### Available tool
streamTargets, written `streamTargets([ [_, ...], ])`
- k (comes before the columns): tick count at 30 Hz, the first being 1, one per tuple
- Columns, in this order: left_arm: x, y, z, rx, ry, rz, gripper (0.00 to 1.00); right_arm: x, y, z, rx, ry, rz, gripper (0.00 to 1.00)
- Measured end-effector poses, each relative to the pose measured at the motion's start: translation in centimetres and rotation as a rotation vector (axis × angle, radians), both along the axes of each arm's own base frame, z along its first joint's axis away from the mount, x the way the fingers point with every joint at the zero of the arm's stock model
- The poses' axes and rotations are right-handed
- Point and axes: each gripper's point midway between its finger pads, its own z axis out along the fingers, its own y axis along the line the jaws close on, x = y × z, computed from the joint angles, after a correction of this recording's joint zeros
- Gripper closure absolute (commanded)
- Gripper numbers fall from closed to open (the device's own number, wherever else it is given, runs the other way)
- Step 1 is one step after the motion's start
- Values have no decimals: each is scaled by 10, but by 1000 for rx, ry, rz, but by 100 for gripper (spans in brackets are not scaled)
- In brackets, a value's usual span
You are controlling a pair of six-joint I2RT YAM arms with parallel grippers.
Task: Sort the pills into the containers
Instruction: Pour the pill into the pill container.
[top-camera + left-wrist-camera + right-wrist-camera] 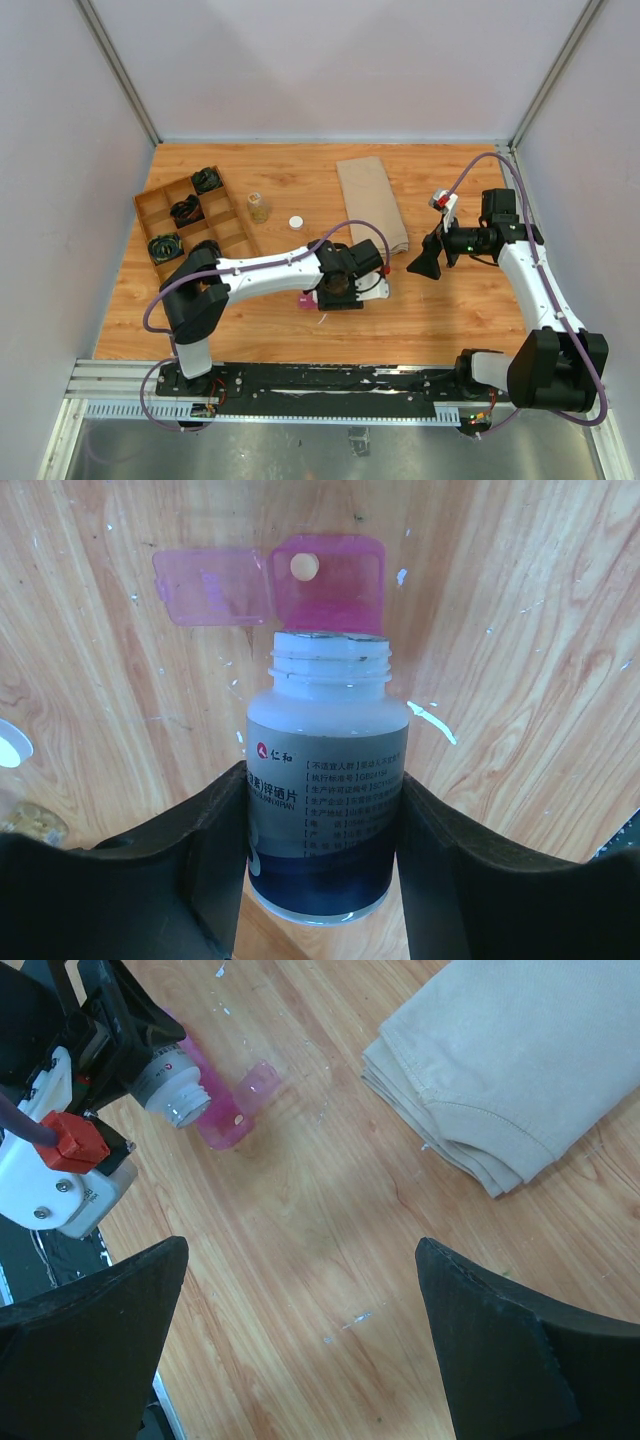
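- Ahead of my left jaws, the white bottle (325, 780) they grip covers the near part of the containers (328, 580); only one compartment shows.
- Left of those jaws, a white cap (10, 745) is cut off by the picture edge.
- Beyond my right jaws, the folded cloth (500, 1070) runs out of frame.
- The bottle's small label print is too fine for me to read.

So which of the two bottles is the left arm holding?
The white labelled bottle, clamped between the jaws; the small clear bottle stands free beside the wooden tray.
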Motion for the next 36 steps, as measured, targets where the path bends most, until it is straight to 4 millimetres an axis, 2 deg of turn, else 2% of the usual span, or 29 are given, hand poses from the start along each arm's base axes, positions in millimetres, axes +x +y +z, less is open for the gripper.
streamTargets([
  [15,-2,-2,-1,-18,19,0,100,1,-1,0,0,0,-5,1],
  [23,3,-1,0,-66,7,12,100,1,-2,0,0,-1,-8,2],
  [29,-5,1,6,-142,-16,19,100,1,-2,0,0,-1,-8,1],
  [32,-12,2,16,-234,-55,24,100,1,-2,0,0,-1,-8,1],
  [34,-19,3,31,-329,-96,29,100,1,-2,1,0,-1,-8,1],
  [36,-26,-2,55,-499,-154,34,100,1,-1,1,3,-5,-5,1],
])
